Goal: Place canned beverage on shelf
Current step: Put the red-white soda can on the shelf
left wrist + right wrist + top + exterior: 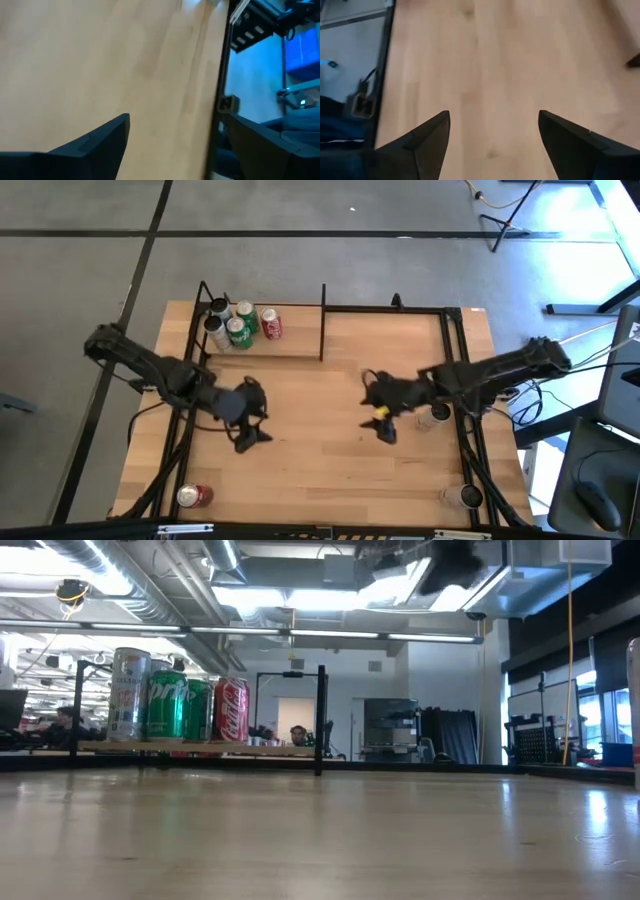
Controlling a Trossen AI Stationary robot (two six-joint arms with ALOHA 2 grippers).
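Shelf (290,332) far left holding five cans (240,326); left gripper (250,412) and right gripper (376,406) well apart from them, fingers spread, empty

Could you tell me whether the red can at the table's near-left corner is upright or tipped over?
Tipped: the high view shows the red can lying on its side.

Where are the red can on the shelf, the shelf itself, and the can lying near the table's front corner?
Red can on the shelf (231,711): low view, middle of its side.
Shelf (290,343): high view, bare part of its wooden board.
Can near the front corner (194,496): high view, middle of its body.
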